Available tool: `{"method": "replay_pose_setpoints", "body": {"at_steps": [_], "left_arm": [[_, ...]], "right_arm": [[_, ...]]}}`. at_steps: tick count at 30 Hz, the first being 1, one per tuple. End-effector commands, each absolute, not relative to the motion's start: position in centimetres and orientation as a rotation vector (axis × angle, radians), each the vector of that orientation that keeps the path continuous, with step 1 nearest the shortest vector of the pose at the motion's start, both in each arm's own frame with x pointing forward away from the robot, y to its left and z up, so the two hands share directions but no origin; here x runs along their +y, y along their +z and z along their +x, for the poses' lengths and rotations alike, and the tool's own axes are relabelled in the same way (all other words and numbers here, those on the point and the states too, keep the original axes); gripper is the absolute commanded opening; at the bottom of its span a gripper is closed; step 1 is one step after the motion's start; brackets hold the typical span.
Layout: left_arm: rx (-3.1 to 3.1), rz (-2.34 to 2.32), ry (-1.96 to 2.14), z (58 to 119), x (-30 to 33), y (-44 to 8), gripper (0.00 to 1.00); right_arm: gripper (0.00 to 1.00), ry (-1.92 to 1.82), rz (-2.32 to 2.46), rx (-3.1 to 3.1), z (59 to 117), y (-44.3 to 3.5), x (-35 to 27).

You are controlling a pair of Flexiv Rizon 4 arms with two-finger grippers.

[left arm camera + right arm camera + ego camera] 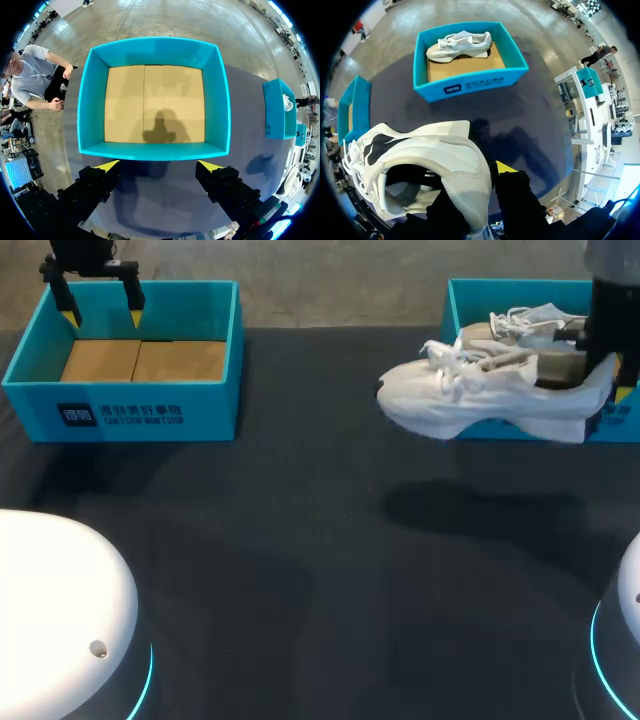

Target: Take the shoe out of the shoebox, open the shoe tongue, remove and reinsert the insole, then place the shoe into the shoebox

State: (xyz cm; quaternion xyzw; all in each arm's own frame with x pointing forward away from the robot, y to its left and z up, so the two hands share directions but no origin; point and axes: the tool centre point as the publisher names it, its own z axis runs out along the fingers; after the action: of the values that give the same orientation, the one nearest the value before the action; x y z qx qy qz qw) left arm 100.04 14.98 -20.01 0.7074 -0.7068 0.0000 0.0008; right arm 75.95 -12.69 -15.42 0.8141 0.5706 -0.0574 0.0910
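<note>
Over the right side of the desk [300, 540], the white shoe [480, 400] hangs in the air, toe pointing left and heel right, casting a shadow on the dark surface below. It touches nothing but the right hand [605, 375], which is clamped on the heel. In the right wrist view one finger appears to sit inside the collar and the yellow-tipped one outside it. Gripping the heel leaves the tongue and laces free, which suits the next step of opening the tongue.

Just behind the shoe is the right shoebox [455, 310], holding a second white shoe [525, 320] on its cardboard floor. The held shoe is clear of the box's near wall, so the first step looks done, though it has not yet been set down.

At the far left, the left hand [101, 312] hovers above the left shoebox [140, 410] with its fingers spread apart and nothing between them. That box shows only bare cardboard. This arm is probably parked out of the way until the shoe needs a second grip.
</note>
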Motion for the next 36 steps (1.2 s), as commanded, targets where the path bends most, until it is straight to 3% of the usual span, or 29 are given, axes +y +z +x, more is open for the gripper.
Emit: {"method": "replay_pose_setpoints", "body": {"at_steps": [1,21,36], "left_arm": [[-2.22,2.221,-0.001,100.0,15.0,-20.0,1.0],[-2.22,2.221,-0.001,100.0,15.0,-20.0,1.0],[-2.22,2.221,-0.001,100.0,15.0,-20.0,1.0]], "right_arm": [[0.0,-0.186,2.429,1.671,74.6,-15.5,-12.0],[0.0,-0.113,2.458,1.618,72.6,-21.3,-5.7],[0.0,-0.113,2.458,1.618,72.6,-21.3,-5.7]]}}
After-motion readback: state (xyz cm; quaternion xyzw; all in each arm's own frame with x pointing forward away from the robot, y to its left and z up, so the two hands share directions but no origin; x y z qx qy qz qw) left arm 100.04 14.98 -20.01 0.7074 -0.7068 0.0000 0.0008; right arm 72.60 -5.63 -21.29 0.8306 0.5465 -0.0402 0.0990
